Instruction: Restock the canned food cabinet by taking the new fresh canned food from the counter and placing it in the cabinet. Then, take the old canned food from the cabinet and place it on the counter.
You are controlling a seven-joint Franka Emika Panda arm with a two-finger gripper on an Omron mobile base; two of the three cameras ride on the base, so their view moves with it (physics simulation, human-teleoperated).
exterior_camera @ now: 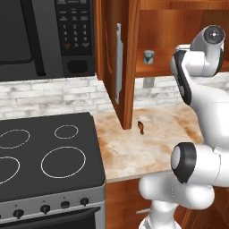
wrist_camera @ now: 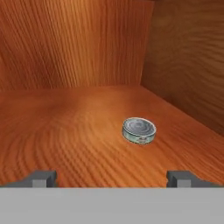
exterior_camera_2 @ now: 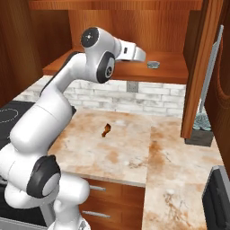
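Canned food sits in two spots inside the cabinet [exterior_camera: 129, 67]. The gripper [wrist_camera: 112, 178] hovers over the shelf with its jaws spread wide and nothing between them, pointing toward the back corner. Ahead of it, apart from the fingertips [wrist_camera: 43, 178], the flat old tin [wrist_camera: 139, 130] lies on the shelf near the cabinet's right wall. The taller blue-grey can [exterior_camera: 149, 57] stands upright on the same shelf, near the open door [exterior_camera: 118, 62]. Below the cabinet, the marbled worktop [exterior_camera_2: 134, 148] carries a small brown object.
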